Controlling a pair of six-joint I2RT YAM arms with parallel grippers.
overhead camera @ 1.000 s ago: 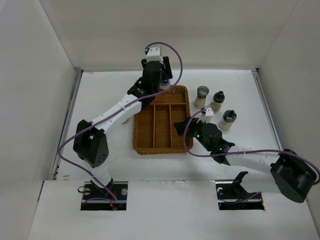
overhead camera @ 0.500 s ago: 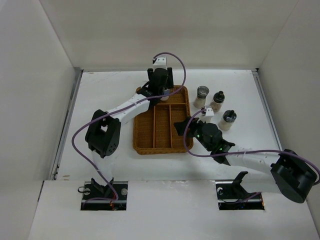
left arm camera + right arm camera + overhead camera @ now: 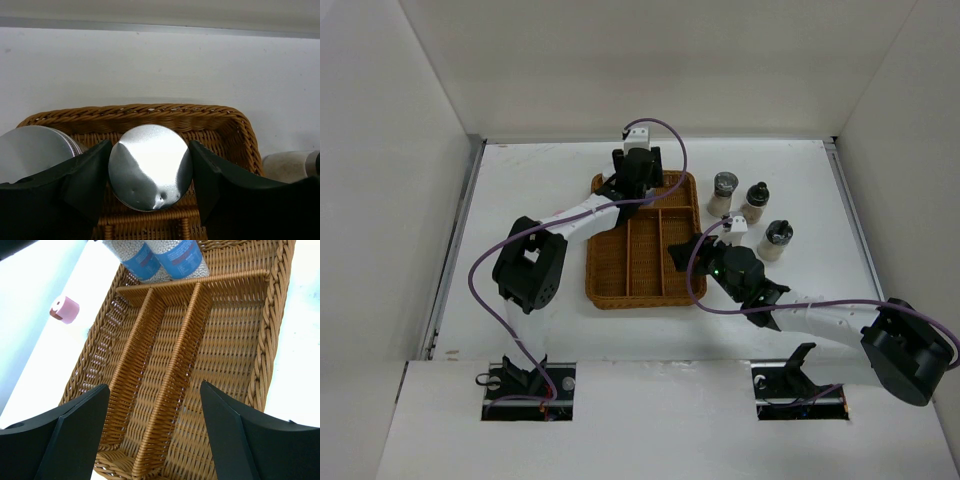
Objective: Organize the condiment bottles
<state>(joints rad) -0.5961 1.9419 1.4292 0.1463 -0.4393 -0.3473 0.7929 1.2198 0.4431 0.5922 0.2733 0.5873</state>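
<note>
Left claw [image 3: 150, 170]: holds silver-capped jar [image 3: 145, 157] at wicker tray's [image 3: 150, 112] far edge
Right claw [image 3: 155, 432]: wide, empty
Risk: bumps neighbour jar [image 3: 35, 150] — both tip

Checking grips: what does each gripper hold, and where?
Left gripper: silver-capped clear jar, clamped across its cap sides. Right gripper: nothing, open over brown wicker tray.

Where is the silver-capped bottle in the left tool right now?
Left wrist view: the silver-capped bottle sits between the left tool's fingers, in the wicker tray's far compartment, right of a second bottle.
</note>
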